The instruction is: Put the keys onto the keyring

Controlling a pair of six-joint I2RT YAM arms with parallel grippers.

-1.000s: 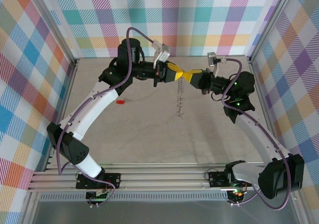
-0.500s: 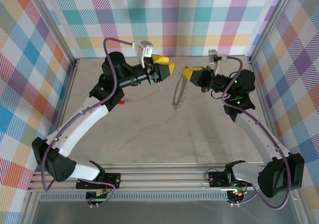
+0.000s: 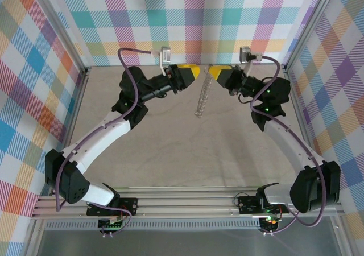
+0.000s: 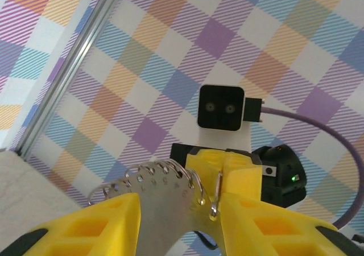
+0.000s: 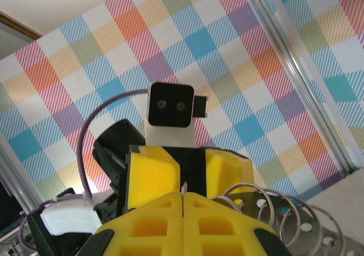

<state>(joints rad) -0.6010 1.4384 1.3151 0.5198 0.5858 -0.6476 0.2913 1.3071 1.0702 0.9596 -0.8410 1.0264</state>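
Right tool pinches the keyring, which dangles above the desk. Left tool gapes empty just beside it. The ring looks presented; next, the left likely must grip it too.

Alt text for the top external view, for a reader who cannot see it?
The right gripper holds the keyring, a silvery strip dangling over the table near the plaid back wall. The left gripper faces it almost tip to tip, and both arms arch in from the near edge.
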